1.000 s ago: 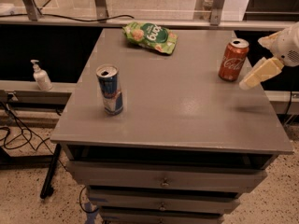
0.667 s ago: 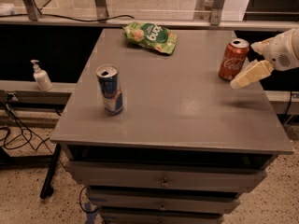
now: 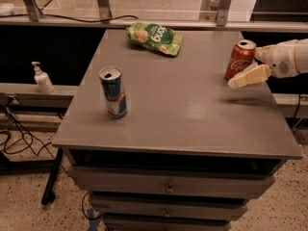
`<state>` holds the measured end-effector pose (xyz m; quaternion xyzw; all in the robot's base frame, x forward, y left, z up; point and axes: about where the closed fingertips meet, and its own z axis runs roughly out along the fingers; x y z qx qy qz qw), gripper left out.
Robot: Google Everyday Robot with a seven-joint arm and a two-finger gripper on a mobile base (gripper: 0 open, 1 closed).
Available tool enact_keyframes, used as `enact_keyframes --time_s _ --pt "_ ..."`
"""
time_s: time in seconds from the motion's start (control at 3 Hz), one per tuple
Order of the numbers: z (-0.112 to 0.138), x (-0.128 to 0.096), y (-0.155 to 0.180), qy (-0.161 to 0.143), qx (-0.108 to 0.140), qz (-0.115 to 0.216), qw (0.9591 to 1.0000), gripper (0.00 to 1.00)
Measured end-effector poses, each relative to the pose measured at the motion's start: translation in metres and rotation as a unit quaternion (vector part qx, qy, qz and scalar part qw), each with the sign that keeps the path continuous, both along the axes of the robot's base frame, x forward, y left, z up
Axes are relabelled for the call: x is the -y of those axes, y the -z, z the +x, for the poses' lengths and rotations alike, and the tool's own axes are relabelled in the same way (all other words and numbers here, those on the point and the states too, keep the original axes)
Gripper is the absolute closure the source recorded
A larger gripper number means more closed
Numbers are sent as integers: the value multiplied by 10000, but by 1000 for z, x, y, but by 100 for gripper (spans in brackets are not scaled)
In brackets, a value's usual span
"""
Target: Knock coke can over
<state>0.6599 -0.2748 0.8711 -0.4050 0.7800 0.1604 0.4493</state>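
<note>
The coke can (image 3: 240, 59) is not knocked over yet; the gripper (image 3: 255, 64), fingers apart, sits at its 3 o'clock.

This looks like a robotics lab or test bay rather than a home. At the centre stands a plain grey drawer cabinet (image 3: 168, 189) used as a worktop, on a speckled terrazzo floor (image 3: 29, 211). Loose black cables (image 3: 12, 124) trail down at 8 o'clock, and a pump bottle (image 3: 42, 78) sits on a low ledge (image 3: 24, 91) at 9 o'clock. Bare metal frame posts (image 3: 102, 1) rise along the back at 12 o'clock. The plainest sign is the robot's cream gripper (image 3: 251, 74), reaching in over the cabinet top at 2 o'clock.
</note>
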Motion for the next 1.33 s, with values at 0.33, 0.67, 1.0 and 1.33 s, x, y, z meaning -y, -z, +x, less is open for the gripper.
enact_keyframes --time_s 0.33,0.67,1.0,1.33 --pt "7 -9 2 -214 50 415 9989 0" --pt "-1 -29 -4 -555 -46 704 9960 0" --pt "-22 -59 -23 -1038 -147 914 9903 0" --pt "-50 -91 -50 -1589 -191 1118 9808 0"
